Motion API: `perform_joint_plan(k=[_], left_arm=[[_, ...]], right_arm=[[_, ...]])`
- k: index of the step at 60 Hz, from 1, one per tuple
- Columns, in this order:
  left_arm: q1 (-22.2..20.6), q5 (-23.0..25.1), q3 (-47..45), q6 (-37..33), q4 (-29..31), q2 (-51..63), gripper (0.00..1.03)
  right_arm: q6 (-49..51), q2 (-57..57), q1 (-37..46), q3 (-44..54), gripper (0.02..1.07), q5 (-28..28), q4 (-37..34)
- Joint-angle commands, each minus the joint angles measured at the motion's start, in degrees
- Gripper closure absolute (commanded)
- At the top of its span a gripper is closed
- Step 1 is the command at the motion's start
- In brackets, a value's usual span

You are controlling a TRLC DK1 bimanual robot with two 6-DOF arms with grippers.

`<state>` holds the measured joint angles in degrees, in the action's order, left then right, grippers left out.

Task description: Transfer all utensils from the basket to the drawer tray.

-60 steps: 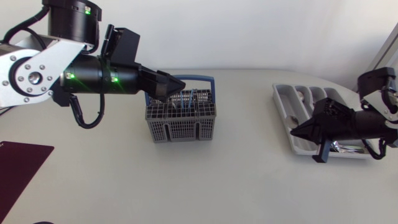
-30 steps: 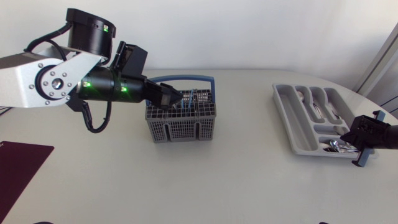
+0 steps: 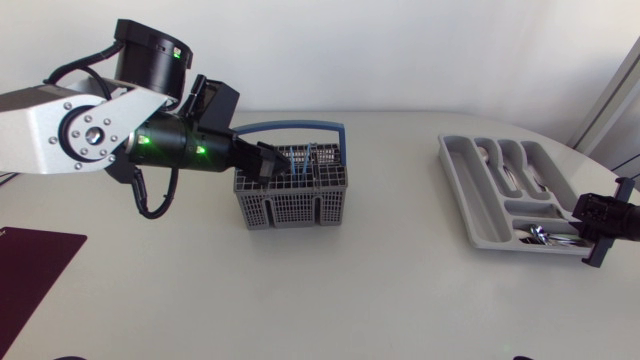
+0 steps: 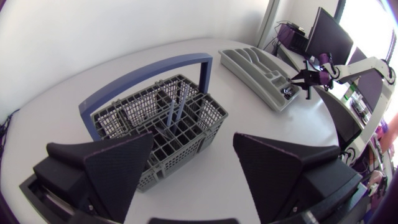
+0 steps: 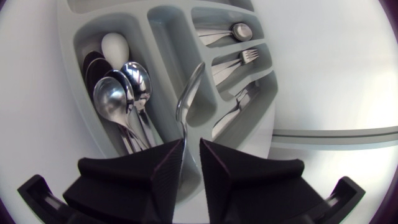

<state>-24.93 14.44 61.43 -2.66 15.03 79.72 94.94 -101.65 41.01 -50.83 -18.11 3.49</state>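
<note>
Two blue-handled utensils (image 4: pixel 185 99) stood in the single basket (image 4: pixel 205 118) under its arched handle (image 4: pixel 149 71), the left gripper (image 4: pixel 193 135) wide-spread above, while the right gripper (image 5: pixel 192 144), narrowly parted and empty, hung beside the one tray's (image 3: pixel 455 165) several spoons (image 5: pixel 111 99).

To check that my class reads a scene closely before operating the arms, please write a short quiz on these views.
1. True or false: the left gripper is open, with nothing between its fingers.
2. Multiple choice: the handle of the basket is A) red, B) blue, C) yellow.
3. Short answer: which gripper is at the drawer tray?

Key: 1 true. 2 B. 3 the right gripper.
</note>
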Motion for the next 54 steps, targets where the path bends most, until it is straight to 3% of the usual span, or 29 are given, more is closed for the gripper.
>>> perform_joint_plan(k=[1,18,32,54], left_arm=[[-0.3,-0.4,0.4,0.1,1.0,1.0,0.14],[-0.1,-0.6,1.9,0.4,2.6,1.9,0.14],[0.1,-0.9,2.3,1.1,2.4,3.9,0.14],[0.0,-3.7,8.1,8.5,3.6,11.6,0.22]], right_arm=[[3.5,0.6,0.7,3.7,0.56,0.3,0.6],[2.8,9.3,0.9,6.7,0.50,-1.1,-3.0],[-7.1,15.2,-2.5,6.1,0.37,-3.6,-10.9],[-25.2,21.8,-15.8,9.3,0.34,-3.6,-15.4]])
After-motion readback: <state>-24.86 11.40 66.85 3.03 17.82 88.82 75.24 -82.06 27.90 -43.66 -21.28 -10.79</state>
